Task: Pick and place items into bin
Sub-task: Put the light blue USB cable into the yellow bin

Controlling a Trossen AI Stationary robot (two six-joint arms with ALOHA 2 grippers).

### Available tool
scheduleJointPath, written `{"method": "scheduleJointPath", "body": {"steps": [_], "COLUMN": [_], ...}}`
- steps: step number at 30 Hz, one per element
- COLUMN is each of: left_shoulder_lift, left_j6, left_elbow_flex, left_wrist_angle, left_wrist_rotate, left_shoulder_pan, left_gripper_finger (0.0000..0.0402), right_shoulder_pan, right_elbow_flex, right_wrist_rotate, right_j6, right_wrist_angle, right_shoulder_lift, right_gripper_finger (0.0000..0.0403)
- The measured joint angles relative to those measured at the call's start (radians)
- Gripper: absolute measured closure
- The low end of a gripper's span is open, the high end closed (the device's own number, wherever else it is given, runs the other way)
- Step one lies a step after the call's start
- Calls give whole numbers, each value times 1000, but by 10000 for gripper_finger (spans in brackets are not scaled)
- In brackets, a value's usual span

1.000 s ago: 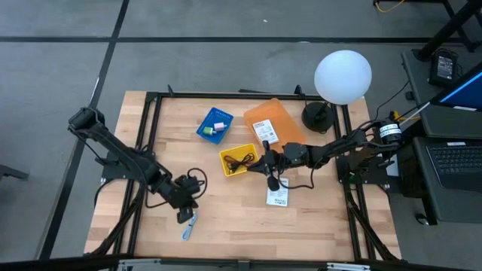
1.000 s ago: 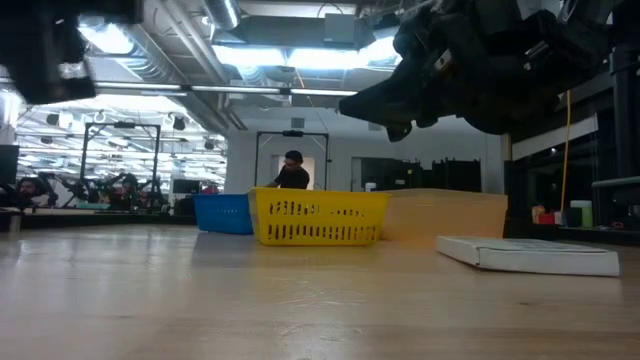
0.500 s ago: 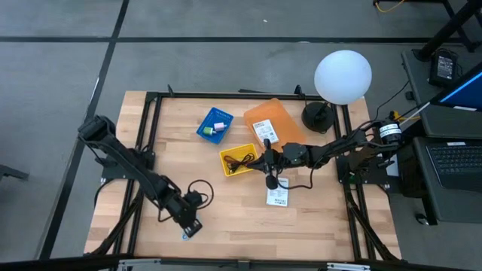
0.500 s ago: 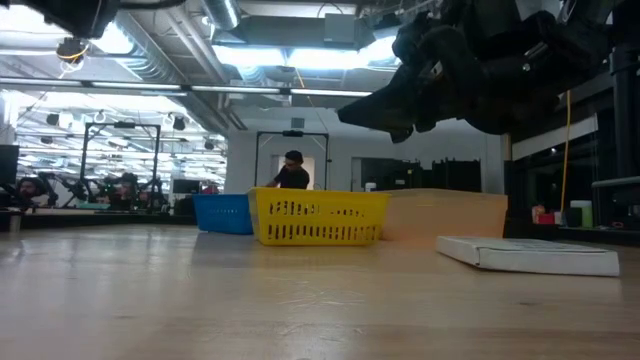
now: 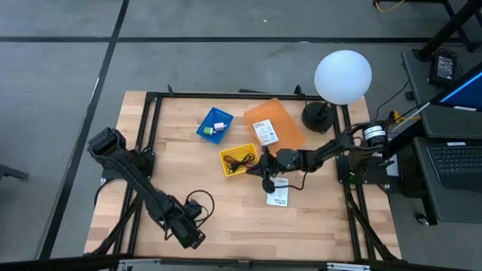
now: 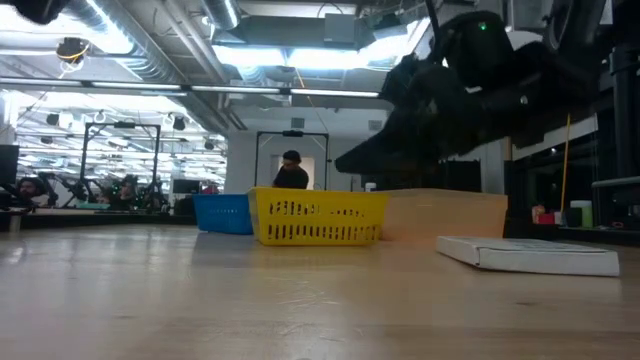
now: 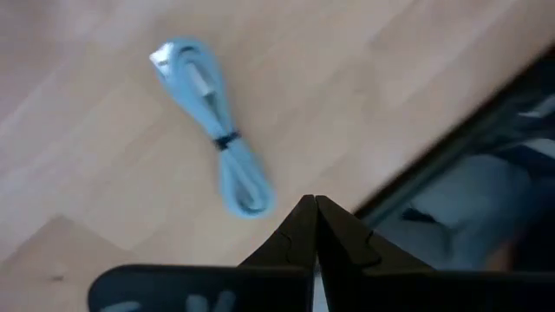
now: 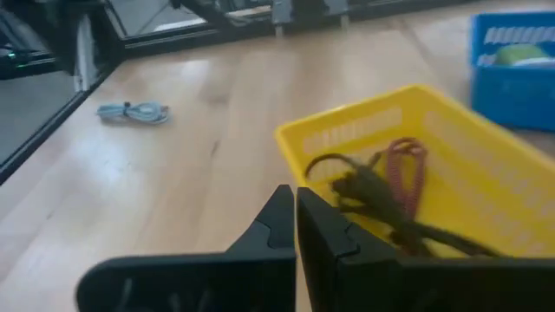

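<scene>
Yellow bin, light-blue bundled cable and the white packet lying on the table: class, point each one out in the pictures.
yellow bin [image 8: 486,147]: right wrist view, on its inner side wall.
light-blue bundled cable [image 7: 227,152]: left wrist view, beside its dark tie.
white packet [image 6: 525,254]: low view, on its near edge.

Pale matt wood planks on the table [image 5: 226,207], faint grain. Smooth glossy plastic, slotted, on the yellow bin [image 8: 486,204] at 12 o'clock; likewise the blue bin [image 5: 213,125]. Rubbery sheen on the light-blue cable [image 7: 217,139]. White paper packet [image 5: 277,197].
</scene>
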Motion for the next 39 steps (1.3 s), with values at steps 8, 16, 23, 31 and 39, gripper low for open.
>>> {"method": "scheduleJointPath", "body": {"steps": [8,16,23,31,39], "left_shoulder_lift": [55,61,61,61,61], "left_j6": [0,-56,-129,-227,-226], "left_elbow_flex": [-1,-1,-1,-9,-9], "left_wrist_angle": [-46,-93,-90,-98,-96], "left_wrist_rotate": [-38,-181,-181,-201,-244], "left_shoulder_pan": [-12,-23,-56,-105,-117], "left_gripper_finger": [397,397,397,397,394], "right_shoulder_pan": [72,146,175,183,183], "right_elbow_flex": [17,52,53,53,53], "right_wrist_rotate": [-1,-1,0,0,0], "right_j6": [26,-27,-27,-23,-22], "right_wrist_angle": [209,222,218,219,220], "right_shoulder_lift": [123,124,124,123,122], "right_gripper_finger": [402,402,402,402,402]}}
